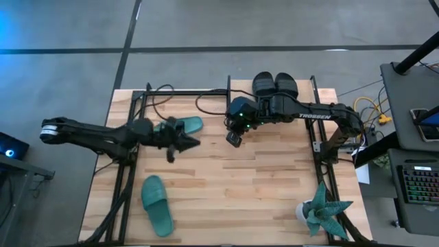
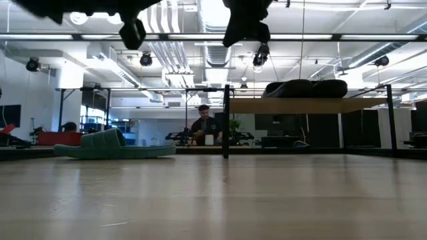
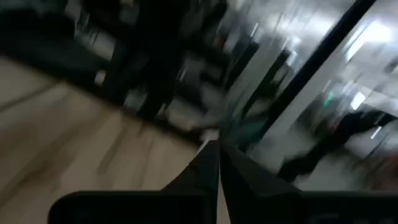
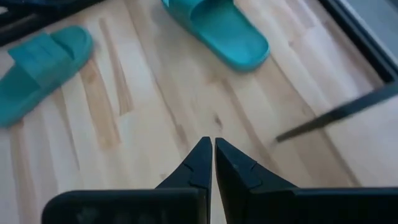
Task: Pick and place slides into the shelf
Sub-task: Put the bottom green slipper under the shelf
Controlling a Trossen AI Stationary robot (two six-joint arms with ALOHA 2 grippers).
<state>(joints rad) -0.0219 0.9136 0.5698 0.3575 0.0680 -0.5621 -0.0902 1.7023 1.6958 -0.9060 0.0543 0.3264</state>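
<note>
The black slides (image 1: 275, 85) are seen as a pair on the top board of the shelf (image 1: 322, 95) at the far edge of the table (image 1: 240, 185); in the low view they are confirmed resting side by side on that board, above the level of the tabletop. One teal slide (image 1: 185, 125) lies on the table at the far left, partly covered in the high view by the left arm. The second teal slide (image 1: 157, 204) lies near the left front corner, well apart from the first.

The left gripper (image 1: 193, 143) is held above the table just beside the far teal slide, its fingers pressed together on nothing. The right gripper (image 1: 234, 140) hangs near the shelf's left end, fingers likewise pressed together and empty; both teal slides are shown on bare wood beyond it in the right wrist view. The left wrist view is too blurred to add detail. A potted plant (image 1: 319, 209) stands at the near right corner. A person (image 2: 203, 127) is visible only in the low view, in the room behind.
</note>
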